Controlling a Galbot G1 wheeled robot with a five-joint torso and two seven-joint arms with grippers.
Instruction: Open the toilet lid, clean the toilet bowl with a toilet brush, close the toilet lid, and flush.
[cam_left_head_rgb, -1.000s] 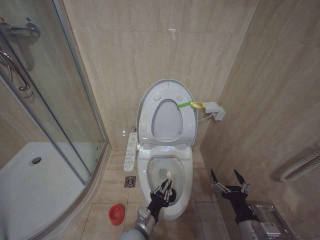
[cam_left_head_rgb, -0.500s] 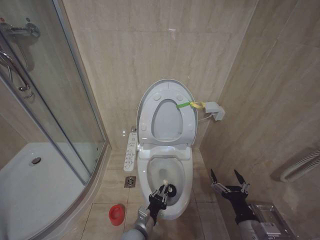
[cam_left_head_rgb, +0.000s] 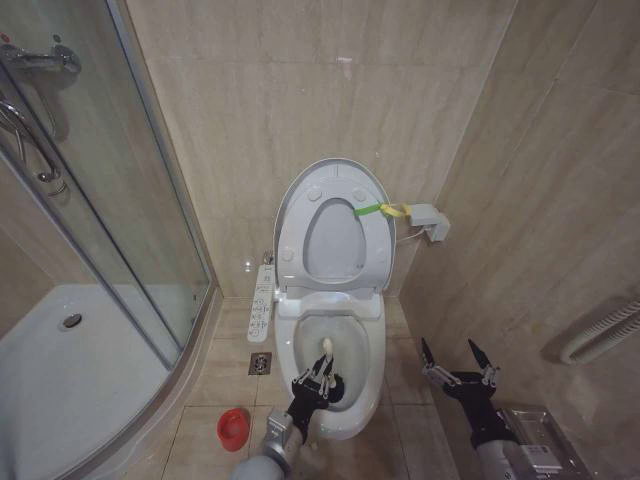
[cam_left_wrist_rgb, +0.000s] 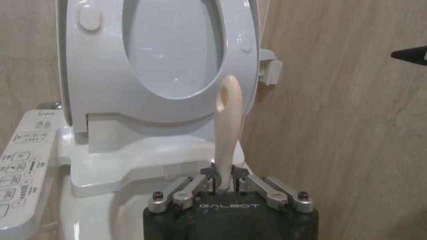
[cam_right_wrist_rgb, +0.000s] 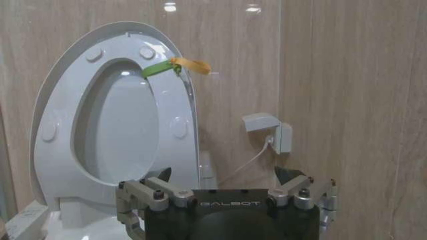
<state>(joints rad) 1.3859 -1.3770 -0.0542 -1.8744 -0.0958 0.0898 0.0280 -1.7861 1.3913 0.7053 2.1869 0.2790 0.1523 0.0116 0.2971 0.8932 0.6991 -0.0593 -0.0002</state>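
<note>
Toilet lid (cam_left_head_rgb: 335, 195) upright against wall at 12 o'clock, seat raised with it, yellow-green strap (cam_left_head_rgb: 382, 209) at its edge. Left claw (cam_left_head_rgb: 318, 376) over front of toilet bowl (cam_left_head_rgb: 352, 425), clamped on toilet brush (cam_left_head_rgb: 325, 349) handle; handle stands up from claw, dark head down in bowl. Red cup holder (cam_left_head_rgb: 233, 428) on floor, 9 o'clock of bowl. Right claw (cam_left_head_rgb: 458, 358) at 3 o'clock of bowl, fingers spread wide, holding nothing.

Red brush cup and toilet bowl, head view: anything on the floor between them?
Bare tiled floor between the red cup and the toilet bowl base in the head view. The floor drain sits further back, beside the bowl.
</note>
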